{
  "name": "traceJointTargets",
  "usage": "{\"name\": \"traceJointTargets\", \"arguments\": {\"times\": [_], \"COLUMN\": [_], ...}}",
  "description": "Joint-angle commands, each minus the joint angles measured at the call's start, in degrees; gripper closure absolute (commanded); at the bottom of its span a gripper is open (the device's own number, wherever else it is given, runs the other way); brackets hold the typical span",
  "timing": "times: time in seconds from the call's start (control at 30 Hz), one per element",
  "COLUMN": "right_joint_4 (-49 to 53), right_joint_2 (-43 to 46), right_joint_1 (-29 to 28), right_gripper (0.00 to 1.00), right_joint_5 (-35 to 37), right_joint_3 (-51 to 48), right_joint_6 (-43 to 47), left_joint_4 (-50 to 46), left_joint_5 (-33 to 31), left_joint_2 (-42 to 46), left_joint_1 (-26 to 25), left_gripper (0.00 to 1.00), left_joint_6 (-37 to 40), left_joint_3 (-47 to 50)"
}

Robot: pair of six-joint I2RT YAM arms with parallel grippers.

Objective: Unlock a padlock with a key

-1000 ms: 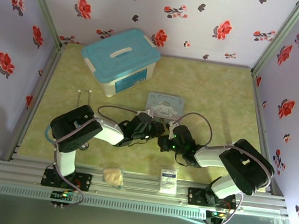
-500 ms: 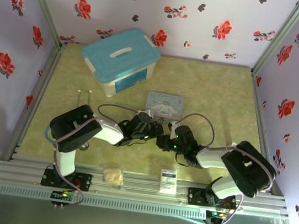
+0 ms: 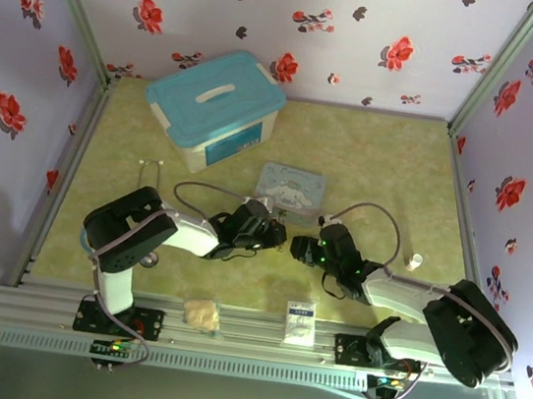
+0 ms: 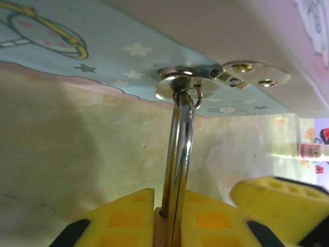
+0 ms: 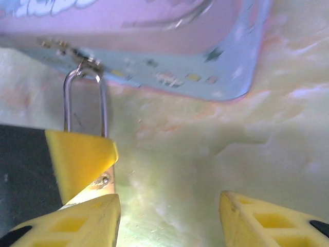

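The padlock point(image 4: 180, 149) hangs by its thin silvery shackle from the hasp of the pale blue cartoon tin point(image 3: 293, 185). My left gripper point(image 4: 172, 206) is shut on its small brass body, with a yellow finger pressed to each side. In the right wrist view the padlock point(image 5: 97, 182) shows at the left, pinched by the left gripper's finger point(image 5: 82, 154). My right gripper point(image 5: 169, 211) stands open just right of it, with only bare mat between its fingers. From above, the left gripper point(image 3: 277, 233) and right gripper point(image 3: 301, 249) face each other below the tin. The key is hidden.
A blue-lidded plastic box point(image 3: 215, 108) stands at the back left. At the near edge lie a white card point(image 3: 300, 321) and a beige lump point(image 3: 199, 313). A small white item point(image 3: 414, 263) rests at the right, and cables arc over both arms.
The right gripper has opened and drawn slightly back to the right, its elbow swinging right. The left gripper has tightened on the padlock and stayed put.
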State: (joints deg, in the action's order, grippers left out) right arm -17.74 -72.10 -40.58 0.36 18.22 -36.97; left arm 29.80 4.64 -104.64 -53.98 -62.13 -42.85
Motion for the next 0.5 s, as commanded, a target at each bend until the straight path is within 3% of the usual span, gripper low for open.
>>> {"name": "traceJointTargets", "arguments": {"times": [0.0,0.27,0.47], "right_joint_4": [3.5,8.8,9.2], "right_joint_2": [1.4,-0.3,-2.8], "right_joint_1": [0.3,0.4,0.4], "right_gripper": [0.46,0.46,0.46], "right_joint_5": [4.1,8.7,8.8], "right_joint_3": [2.3,6.2,7.5], "right_joint_6": [-1.3,-0.8,-1.2], "left_joint_4": [-8.2,-19.3,-34.3], "left_joint_5": [-1.6,-5.4,-14.5], "left_joint_2": [0.7,1.3,1.6], "left_joint_1": [0.6,0.3,-2.8], "left_gripper": [0.89,0.83,0.78], "left_joint_6": [3.7,9.3,16.5], "left_joint_3": [-1.5,-5.2,-12.1]}}
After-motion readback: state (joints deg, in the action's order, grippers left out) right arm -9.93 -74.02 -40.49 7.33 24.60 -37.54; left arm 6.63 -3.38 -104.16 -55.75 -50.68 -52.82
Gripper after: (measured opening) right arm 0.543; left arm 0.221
